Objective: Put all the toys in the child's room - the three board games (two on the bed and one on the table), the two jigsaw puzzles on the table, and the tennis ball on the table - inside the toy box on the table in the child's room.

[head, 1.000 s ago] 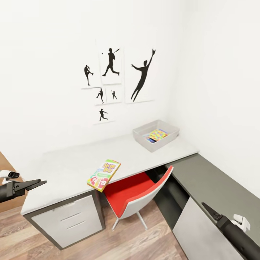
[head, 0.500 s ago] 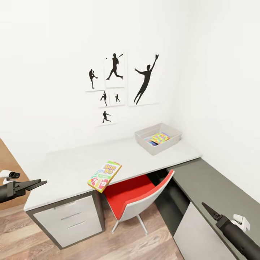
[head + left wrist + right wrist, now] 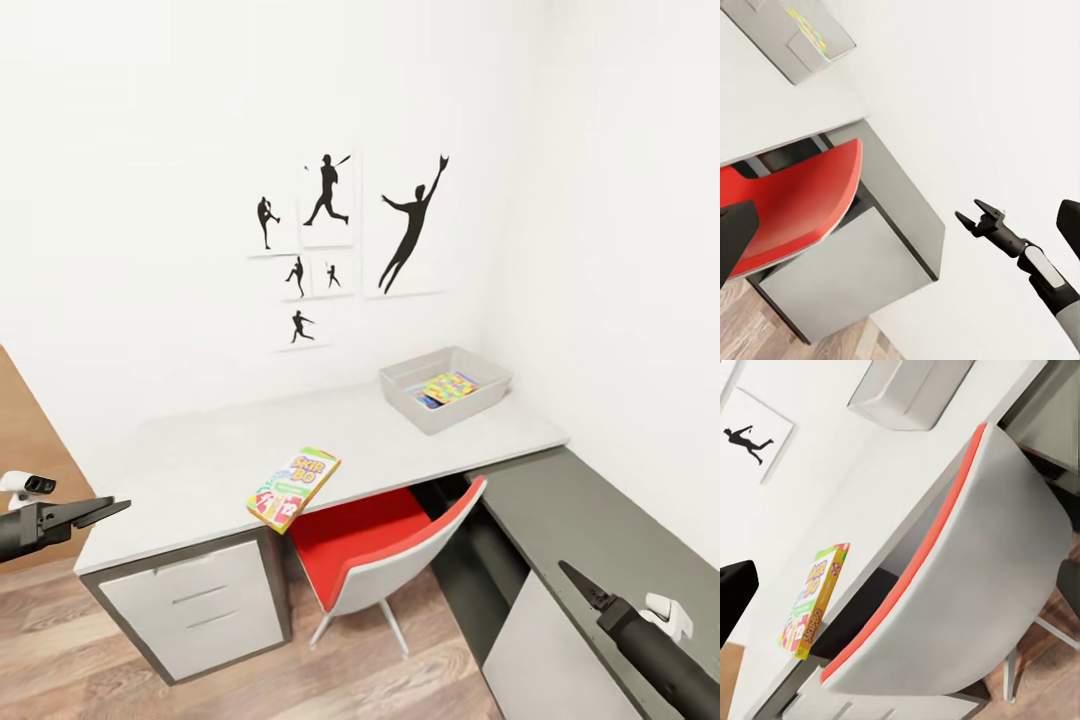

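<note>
A red chair [image 3: 385, 555] with a smooth grey shell sits tucked under your table [image 3: 200, 460], below the flat Skip-Bo box [image 3: 292, 488] overhanging its front edge. The low-walled toy box [image 3: 445, 388] holds the multicoloured puzzle [image 3: 449, 387]. Your left gripper [image 3: 100, 510] and right gripper [image 3: 572, 578] hang empty, jaws wide open.

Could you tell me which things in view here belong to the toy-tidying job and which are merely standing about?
Belong to the job:
- Skip-Bo box, overhanging the table's front edge
- toy box, at the table's far end
- multicoloured puzzle, already inside the toy box

Just standing about:
- red chair, tucked under the table
- dark side desk
- sports silhouette pictures
</note>
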You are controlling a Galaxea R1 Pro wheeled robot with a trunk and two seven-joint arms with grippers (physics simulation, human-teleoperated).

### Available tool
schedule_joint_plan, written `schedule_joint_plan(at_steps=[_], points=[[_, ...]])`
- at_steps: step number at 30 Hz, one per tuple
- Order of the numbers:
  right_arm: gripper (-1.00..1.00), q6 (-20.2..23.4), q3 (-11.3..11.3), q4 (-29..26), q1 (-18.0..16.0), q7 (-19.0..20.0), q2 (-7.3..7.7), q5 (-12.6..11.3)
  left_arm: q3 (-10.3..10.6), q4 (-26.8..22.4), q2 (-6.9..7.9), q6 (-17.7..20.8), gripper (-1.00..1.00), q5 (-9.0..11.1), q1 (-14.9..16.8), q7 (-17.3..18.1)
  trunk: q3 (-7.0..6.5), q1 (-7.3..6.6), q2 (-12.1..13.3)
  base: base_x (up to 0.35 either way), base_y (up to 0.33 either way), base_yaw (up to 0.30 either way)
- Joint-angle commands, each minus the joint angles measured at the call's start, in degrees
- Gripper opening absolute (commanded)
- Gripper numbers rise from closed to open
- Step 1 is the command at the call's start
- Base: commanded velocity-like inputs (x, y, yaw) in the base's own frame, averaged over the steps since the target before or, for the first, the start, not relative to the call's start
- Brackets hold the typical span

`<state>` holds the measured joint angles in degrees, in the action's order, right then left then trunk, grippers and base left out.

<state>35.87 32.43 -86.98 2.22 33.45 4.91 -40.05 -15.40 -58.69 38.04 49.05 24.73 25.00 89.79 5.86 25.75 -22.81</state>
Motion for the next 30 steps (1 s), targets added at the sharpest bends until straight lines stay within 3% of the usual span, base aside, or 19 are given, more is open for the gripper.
schedule_joint_plan(at_steps=[1, 11, 17, 23, 30], points=[[1.0, 0.43, 0.07, -0.03, -0.02, -0.03, 0.01, -0.38, 0.04, -0.02, 0.01, 0.61, 1.0, -0.03, 0.05, 0.21, 0.07, 0.04, -0.11, 0.0, -0.235, 0.154], [1.0, 0.49, 0.09, -0.02, -0.02, -0.12, 0.06, -0.38, 1.08, -0.02, -0.15, 0.82, 1.0, -0.12, 0.05, 0.21, -0.35, 0.04, -0.11, 0.0, -0.097, 0.177], [1.0, 0.46, 0.09, -0.03, -0.02, -0.13, 0.03, -0.33, 3.85, -0.02, -0.81, 1.13, 1.0, -0.18, 0.05, 0.21, -0.4, 0.04, -0.11, 0.0, -0.038, 0.036], [1.0, 0.44, 0.02, -0.03, -0.02, -0.22, 0.03, 0.11, 4.77, -0.02, -2.1, 1.35, 1.0, -0.2, 0.05, 0.21, -0.41, 0.04, -0.11, 0.0, -0.11, 0.007], [1.0, 0.49, 0.0, 0.04, -0.02, -0.23, 0.01, 1.27, 4.92, -0.02, -2.39, 1.39, 1.0, -0.21, 0.05, 0.21, -0.41, 0.04, -0.11, 0.0, -0.024, 0.001]])
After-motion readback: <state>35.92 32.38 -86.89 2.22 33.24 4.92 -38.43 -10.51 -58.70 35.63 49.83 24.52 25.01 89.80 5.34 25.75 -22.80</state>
